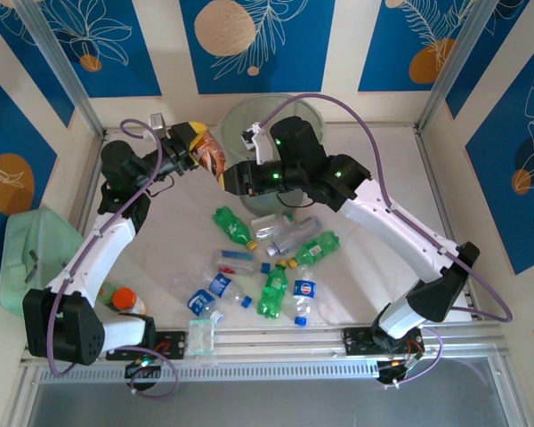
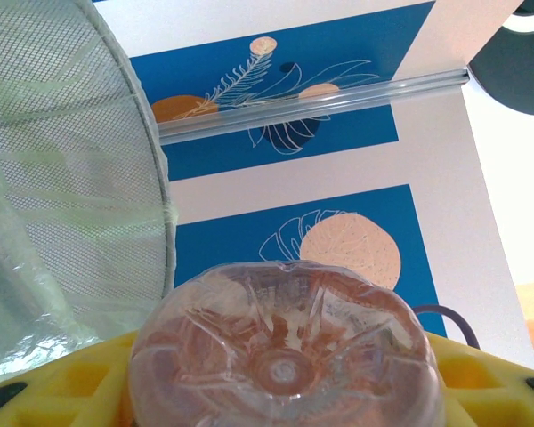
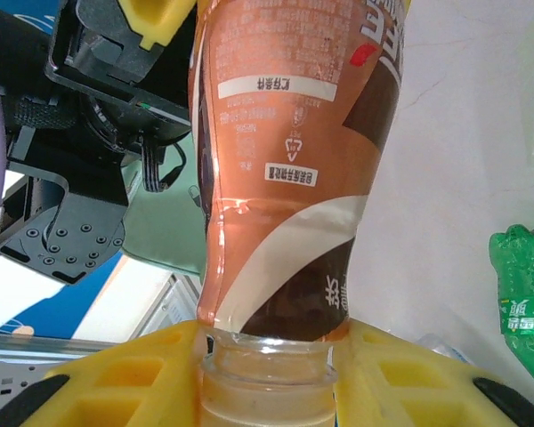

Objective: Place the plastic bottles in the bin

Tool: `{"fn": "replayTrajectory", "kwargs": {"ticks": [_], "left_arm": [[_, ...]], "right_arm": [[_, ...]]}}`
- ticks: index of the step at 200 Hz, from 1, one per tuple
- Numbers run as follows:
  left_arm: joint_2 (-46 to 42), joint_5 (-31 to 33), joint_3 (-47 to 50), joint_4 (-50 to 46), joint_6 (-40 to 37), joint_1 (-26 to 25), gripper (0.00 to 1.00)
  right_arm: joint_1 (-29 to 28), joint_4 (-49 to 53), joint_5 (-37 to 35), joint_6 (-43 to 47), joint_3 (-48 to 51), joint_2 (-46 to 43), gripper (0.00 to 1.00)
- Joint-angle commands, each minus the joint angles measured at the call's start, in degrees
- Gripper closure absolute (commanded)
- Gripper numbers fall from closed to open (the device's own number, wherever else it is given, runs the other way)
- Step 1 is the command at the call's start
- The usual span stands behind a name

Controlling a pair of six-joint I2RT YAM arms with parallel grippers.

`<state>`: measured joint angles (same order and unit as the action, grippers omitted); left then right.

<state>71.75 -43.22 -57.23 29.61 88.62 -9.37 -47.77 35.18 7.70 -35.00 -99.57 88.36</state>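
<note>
I have both arms on one bottle. My left gripper is clamped around the base end of a brown-labelled bottle. In the left wrist view the ribbed bottom of that bottle sits tight between the yellow fingers.

My right gripper is closed on the other end. From the right wrist camera its yellow fingers press against either side of the clear neck, and the brown-labelled bottle runs away from me towards the left gripper's yellow pad. The bottle hangs slanted between the two grippers, above the table.

The bin stands at the far end of the table, just beside the held bottle. My right arm crosses in front of it. In the left wrist view, the bin's mesh-patterned wall and its clear liner are close on the left of the bottle's base. I cannot tell whether they touch.

The other plastic bottles lie scattered in a loose pile mid-table, green and clear ones, several with blue labels or caps. One green bottle shows at the edge of my right wrist view.

An orange-capped bottle lies near the left arm's base, and a mint-green container sits at the left edge.
</note>
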Motion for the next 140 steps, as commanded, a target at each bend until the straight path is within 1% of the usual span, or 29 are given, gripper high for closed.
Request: {"fn": "replayTrajectory", "kwargs": {"ticks": [1, 27, 36, 61, 80, 87, 100, 113, 120, 126, 140], "left_arm": [[0.0, 0.1, 0.9, 1.6, -0.1, 0.2, 0.52], [0.1, 0.3, 0.7, 1.2, -0.4, 0.2, 0.52], [0.2, 0.4, 0.7, 1.1, -0.4, 0.2, 0.48], [-0.2, 1.3, 0.6, 0.0, -1.2, 0.2, 0.21], [-0.9, 2.2, -0.5, -4.1, -3.9, 0.2, 0.01], [-1.4, 2.7, -1.1, -6.1, -5.4, 0.2, 0.00], [-2.5, 3.9, -2.5, -12.0, -9.0, 0.2, 0.00], [-3.8, 6.1, -4.3, -20.7, -13.5, 0.4, 0.00], [-4.6, 8.1, -5.6, -27.4, -17.1, 0.3, 0.00], [-5.1, 10.6, -7.2, -35.1, -20.6, 0.3, 0.00], [-6.3, 18.2, -11.0, -50.6, -29.5, 0.3, 0.00]], "right_arm": [[-0.8, -1.1, 1.9, 0.8, 0.3, 0.3, 0.67], [-0.8, -0.7, 2.1, 0.9, -0.5, 0.7, 0.73], [-0.9, -0.5, 2.1, 1.0, -0.8, 0.8, 0.74], [-0.8, -0.2, 1.5, 1.2, -1.6, 1.1, 0.75], [-0.4, 0.4, 0.5, 1.3, -2.8, 1.5, 0.75], [0.0, 0.9, 0.1, 1.3, -3.3, 1.6, 0.75], [1.2, 1.7, -0.3, 1.4, -4.5, 2.2, 0.76], [3.0, 3.1, -0.6, 1.3, -6.3, 3.1, 0.76], [4.0, 4.0, -0.7, 1.3, -7.5, 3.6, 0.76], [5.0, 4.6, -0.9, 1.5, -8.4, 4.0, 0.76], [7.1, 6.3, -1.3, 2.1, -10.7, 5.3, 0.76]]}}
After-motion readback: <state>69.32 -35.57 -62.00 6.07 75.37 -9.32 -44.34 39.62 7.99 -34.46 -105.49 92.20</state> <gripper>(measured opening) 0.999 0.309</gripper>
